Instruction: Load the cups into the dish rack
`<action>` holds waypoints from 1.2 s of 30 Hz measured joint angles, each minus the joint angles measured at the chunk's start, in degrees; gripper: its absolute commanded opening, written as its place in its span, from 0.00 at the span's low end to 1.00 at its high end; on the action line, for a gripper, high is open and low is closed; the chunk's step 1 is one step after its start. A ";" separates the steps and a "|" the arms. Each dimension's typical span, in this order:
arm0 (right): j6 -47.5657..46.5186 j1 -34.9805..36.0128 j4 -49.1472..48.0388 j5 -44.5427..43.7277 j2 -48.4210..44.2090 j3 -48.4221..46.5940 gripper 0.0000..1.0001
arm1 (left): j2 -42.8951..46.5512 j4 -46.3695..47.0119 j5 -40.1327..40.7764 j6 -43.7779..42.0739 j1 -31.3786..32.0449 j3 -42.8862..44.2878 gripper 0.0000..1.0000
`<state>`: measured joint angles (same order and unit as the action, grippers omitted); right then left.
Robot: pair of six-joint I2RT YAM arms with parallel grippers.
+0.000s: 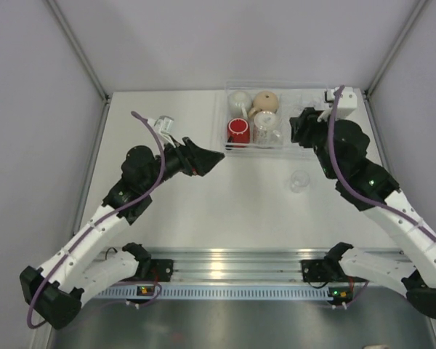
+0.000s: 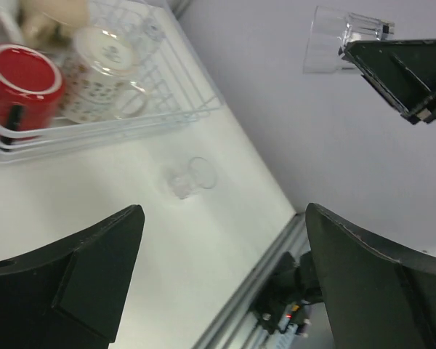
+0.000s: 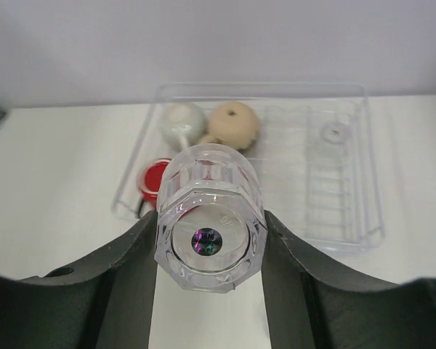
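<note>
Right gripper (image 3: pixel 209 243) holds a clear glass (image 3: pixel 209 193) by the dish rack (image 3: pixel 370 211).
Its axis runs along the fingers, mouth seemingly pointing far; left gripper (image 2: pixel 224 214) gapes wide, empty.

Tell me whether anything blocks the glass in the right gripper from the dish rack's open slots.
Nothing visible does. The right gripper holds the clear glass facing the dish rack; the mugs sit in its left half.
</note>
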<state>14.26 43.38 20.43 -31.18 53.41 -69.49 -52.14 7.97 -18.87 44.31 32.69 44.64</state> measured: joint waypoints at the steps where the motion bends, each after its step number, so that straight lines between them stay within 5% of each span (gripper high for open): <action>1: -0.92 -2.89 1.16 0.00 1.40 -0.44 0.00 | 1.07 -3.69 1.97 -2.62 0.00 1.36 0.98; 8: -3.26 -23.15 5.88 4.92 12.66 -1.88 0.00 | 9.46 -21.62 11.91 -14.88 0.00 3.65 0.98; 15: -3.72 -32.22 5.79 12.22 24.85 -4.55 0.00 | 14.12 -30.10 14.86 -18.47 0.00 3.69 0.98; 36: -4.02 -38.29 5.33 18.45 54.51 -20.92 0.02 | 18.40 -32.87 15.74 -22.45 0.00 1.92 0.98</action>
<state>10.24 5.08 25.76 -12.73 107.92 -90.41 -33.74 -24.91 -3.14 21.87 32.69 46.57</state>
